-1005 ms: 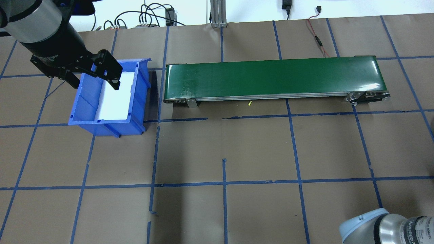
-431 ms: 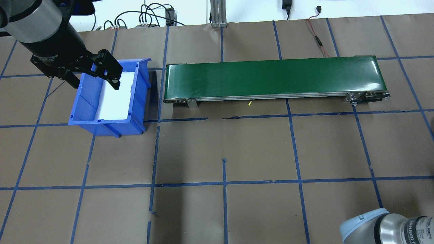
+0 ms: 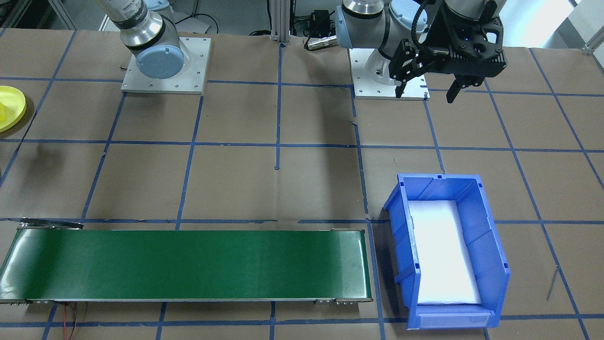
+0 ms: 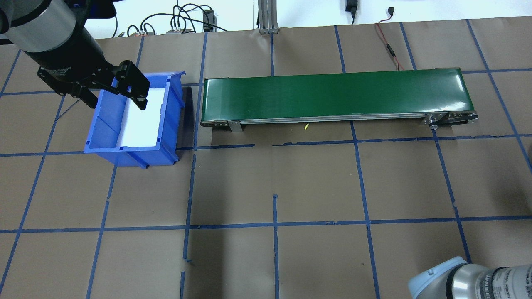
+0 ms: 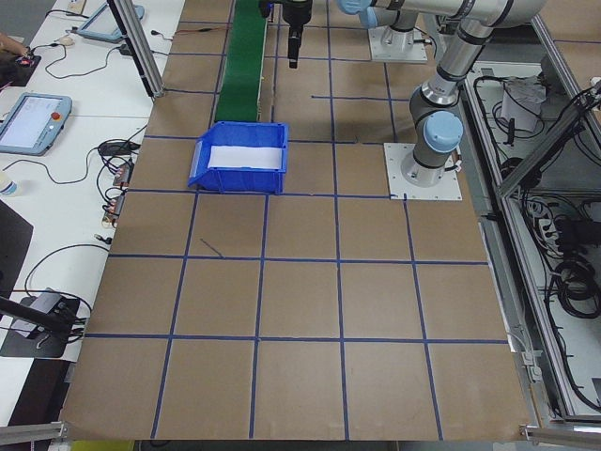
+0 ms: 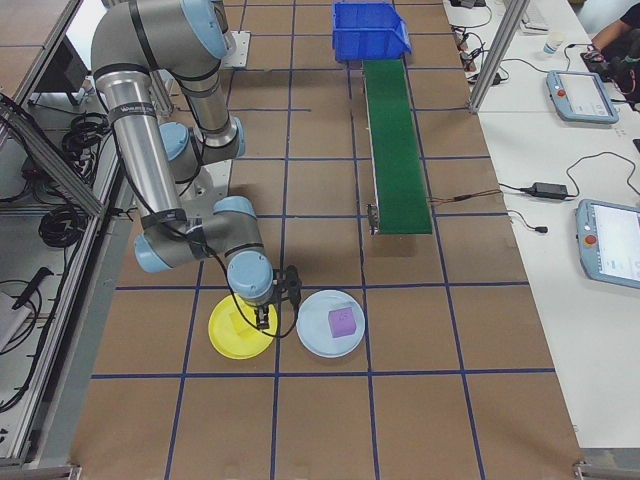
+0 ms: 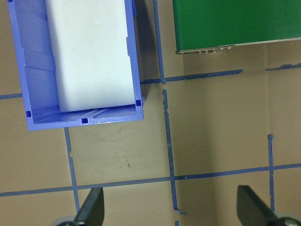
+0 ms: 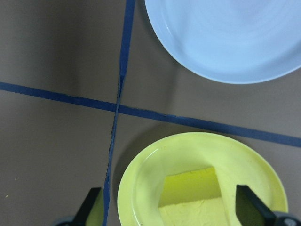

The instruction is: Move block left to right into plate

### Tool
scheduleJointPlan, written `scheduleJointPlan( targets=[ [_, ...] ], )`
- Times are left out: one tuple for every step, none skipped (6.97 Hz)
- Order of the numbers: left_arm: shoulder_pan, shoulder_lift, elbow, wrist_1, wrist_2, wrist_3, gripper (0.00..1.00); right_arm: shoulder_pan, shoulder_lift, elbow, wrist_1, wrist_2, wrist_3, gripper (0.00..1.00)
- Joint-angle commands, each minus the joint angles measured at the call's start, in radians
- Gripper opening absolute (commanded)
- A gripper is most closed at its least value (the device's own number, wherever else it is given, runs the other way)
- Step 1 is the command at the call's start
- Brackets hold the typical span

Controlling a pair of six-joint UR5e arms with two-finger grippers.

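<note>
A yellow foam block (image 8: pixel 193 195) lies inside the yellow plate (image 8: pixel 141 174), which also shows at the table's right end (image 6: pixel 222 338) and at the view's left edge (image 3: pixel 12 106). My right gripper (image 8: pixel 168 200) hangs open just above that plate (image 6: pixel 268 308), its fingers either side of the block and not touching it. My left gripper (image 4: pixel 117 103) is open and holds nothing, raised over the bare table beside the blue bin (image 4: pixel 168 124); from the front it shows high up (image 3: pixel 424 97). In the left wrist view its fingertips (image 7: pixel 91 207) stand wide apart.
The blue bin (image 3: pixel 495 264) holds only a white foam liner (image 3: pixel 441 250). A green conveyor belt (image 4: pixel 336 93) runs between bin and plates. A pale blue plate (image 6: pixel 318 340) with a purple block (image 6: pixel 342 321) sits beside the yellow plate. A red cable (image 4: pixel 388 45) lies behind the belt.
The right arm's elbow at the lower right of the overhead view has shifted slightly left. The left arm and gripper have stayed still.
</note>
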Motion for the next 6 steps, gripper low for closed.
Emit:
scheduleJointPlan(
  targets=[
    [0.000, 0.000, 0.000, 0.000, 0.000, 0.000, 1.00, 0.145, -0.037, -0.143, 0.091, 0.041, 0.062, 0.99],
    [0.000, 0.000, 0.000, 0.000, 0.000, 0.002, 1.00, 0.203, -0.067, -0.211, 0.204, 0.043, 0.076, 0.99],
    [0.002, 0.000, 0.002, 0.000, 0.000, 0.002, 1.00, 0.254, -0.148, -0.227, 0.269, 0.050, 0.190, 1.00],
    [0.000, 0.000, 0.000, 0.000, 0.000, 0.002, 1.00, 0.300, -0.207, -0.227, 0.315, 0.052, 0.243, 1.00],
    [0.002, 0.000, 0.000, 0.000, 0.000, 0.002, 1.00, 0.355, -0.254, -0.224, 0.326, 0.052, 0.257, 1.00],
    [0.000, 0.000, 0.000, 0.000, 0.000, 0.002, 1.00, 0.404, -0.297, -0.225, 0.346, 0.053, 0.343, 1.00]
  ],
)
